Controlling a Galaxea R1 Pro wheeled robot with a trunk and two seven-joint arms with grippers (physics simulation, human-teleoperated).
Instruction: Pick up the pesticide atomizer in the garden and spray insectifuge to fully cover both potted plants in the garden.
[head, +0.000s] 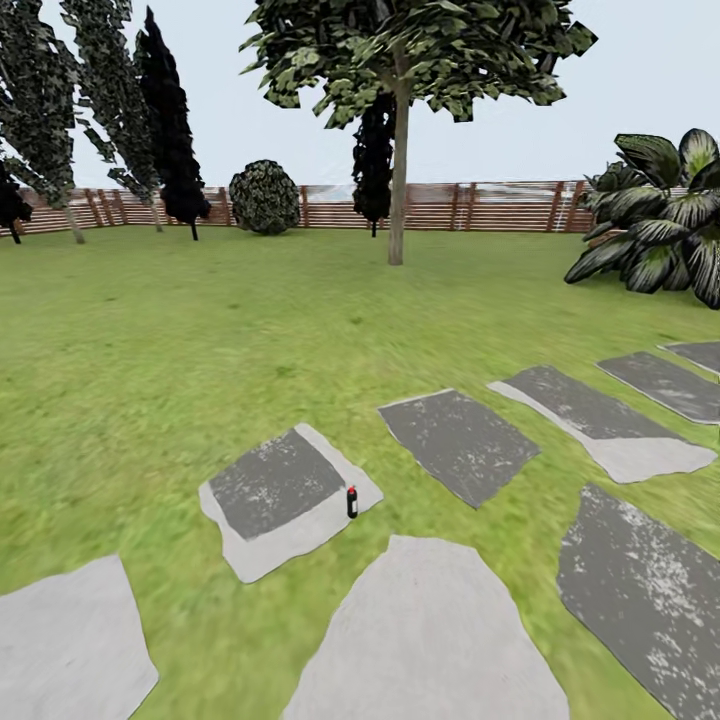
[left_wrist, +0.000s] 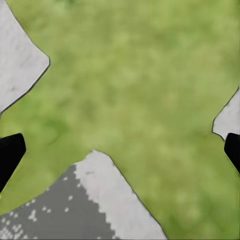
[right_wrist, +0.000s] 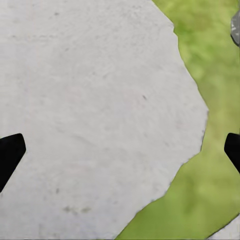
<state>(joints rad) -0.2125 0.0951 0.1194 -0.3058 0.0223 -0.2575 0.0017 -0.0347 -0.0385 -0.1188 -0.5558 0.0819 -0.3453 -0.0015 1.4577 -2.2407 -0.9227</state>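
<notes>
The pesticide atomizer (head: 352, 501), a small slim dark bottle with a reddish top, stands upright on the right edge of a grey stepping stone (head: 275, 490) in the lawn, a few steps ahead of me. The two potted plants are out of view. My left gripper (left_wrist: 120, 150) hangs open over grass and stone edges, its dark fingertips (left_wrist: 10, 155) wide apart with nothing between them. My right gripper (right_wrist: 120, 150) is open too, above a pale stone slab (right_wrist: 95, 115).
Several stepping stones (head: 455, 440) run off to the right across the green lawn. A tree trunk (head: 397, 180) stands ahead, a big striped-leaf shrub (head: 660, 220) at the right, and a brown slatted fence (head: 450, 205) with dark trees closes the back.
</notes>
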